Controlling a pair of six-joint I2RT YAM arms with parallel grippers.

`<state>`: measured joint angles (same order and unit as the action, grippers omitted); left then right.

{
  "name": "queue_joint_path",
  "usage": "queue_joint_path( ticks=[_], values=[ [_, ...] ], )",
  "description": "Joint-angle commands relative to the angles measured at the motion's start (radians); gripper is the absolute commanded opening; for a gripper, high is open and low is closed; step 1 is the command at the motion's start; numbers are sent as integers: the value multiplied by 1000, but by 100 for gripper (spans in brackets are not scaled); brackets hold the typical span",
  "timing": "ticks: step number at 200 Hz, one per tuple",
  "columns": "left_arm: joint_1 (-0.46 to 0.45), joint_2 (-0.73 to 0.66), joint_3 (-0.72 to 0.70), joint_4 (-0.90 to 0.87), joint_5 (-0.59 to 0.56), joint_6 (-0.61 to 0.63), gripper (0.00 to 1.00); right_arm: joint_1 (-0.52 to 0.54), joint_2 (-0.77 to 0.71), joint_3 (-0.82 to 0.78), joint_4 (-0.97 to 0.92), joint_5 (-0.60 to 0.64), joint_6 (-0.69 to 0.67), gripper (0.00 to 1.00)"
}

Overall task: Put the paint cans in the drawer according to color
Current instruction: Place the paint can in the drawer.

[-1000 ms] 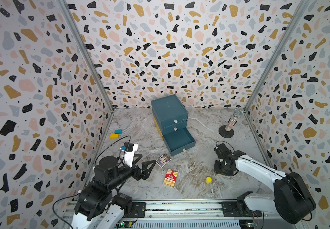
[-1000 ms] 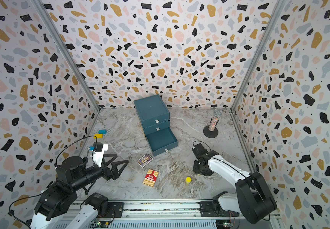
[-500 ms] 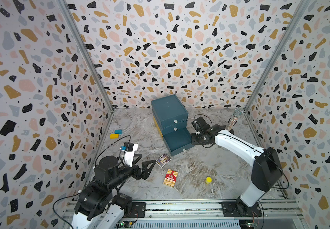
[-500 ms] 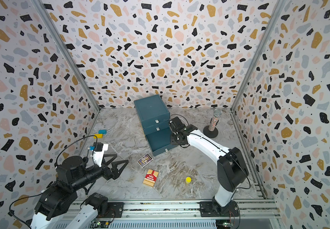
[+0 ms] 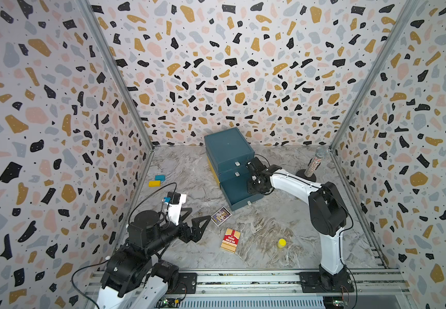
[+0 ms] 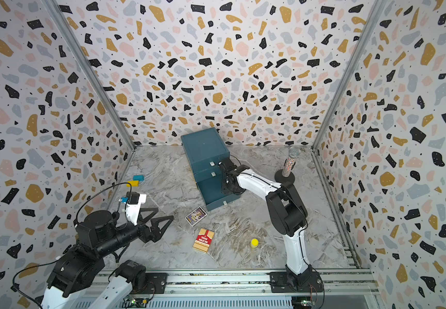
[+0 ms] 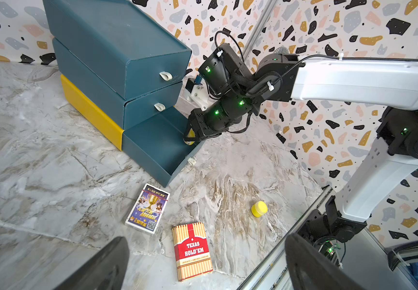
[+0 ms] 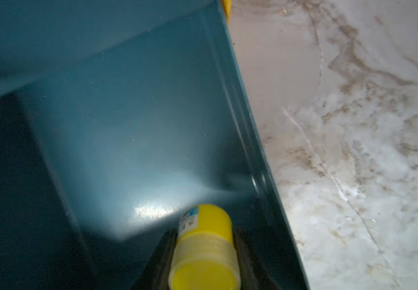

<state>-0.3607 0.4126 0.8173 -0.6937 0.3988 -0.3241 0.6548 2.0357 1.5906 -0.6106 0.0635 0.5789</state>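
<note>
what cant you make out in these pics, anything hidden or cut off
- Inside the top two drawers: shut in every view.
- Rear of the open bottom drawer: dark in the right wrist view; the right arm covers part in both top views.
- Label on the yellow paint can in the right gripper: blurred in the right wrist view.
- Fingertips of the right gripper: hidden under its wrist in both top views.

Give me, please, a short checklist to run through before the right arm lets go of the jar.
1. The yellow jar is clamped in the right gripper: ok.
2. Jar is over the open bottom drawer: ok.
3. Drawer floor in view is bare: ok.
4. Jar rests on that floor: cannot tell.
5. The left gripper is open, away from the drawer: ok.
6. The second yellow jar is stowed: not ok, on the table.
</note>
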Motion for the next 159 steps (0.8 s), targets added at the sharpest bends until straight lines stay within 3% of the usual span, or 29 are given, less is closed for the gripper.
queue_joint_path(
  ticks=[1, 73, 100, 137, 159],
  values=[
    [5, 2, -10, 48, -9, 17, 100, 2, 2, 32, 2, 8, -7, 29],
    [4, 1, -9, 48, -9, 17, 100, 1, 34, 45, -4, 18, -9, 53],
    [4, 3, -9, 48, -7, 18, 100, 2, 6, 57, -23, 25, -25, 56],
    [4, 0, -8, 48, -13, 17, 100, 11, -197, -19, -22, 75, -54, 56],
    [4, 2, -8, 46, -16, 17, 100, 22, -353, -144, -30, 84, -65, 57]
  ],
)
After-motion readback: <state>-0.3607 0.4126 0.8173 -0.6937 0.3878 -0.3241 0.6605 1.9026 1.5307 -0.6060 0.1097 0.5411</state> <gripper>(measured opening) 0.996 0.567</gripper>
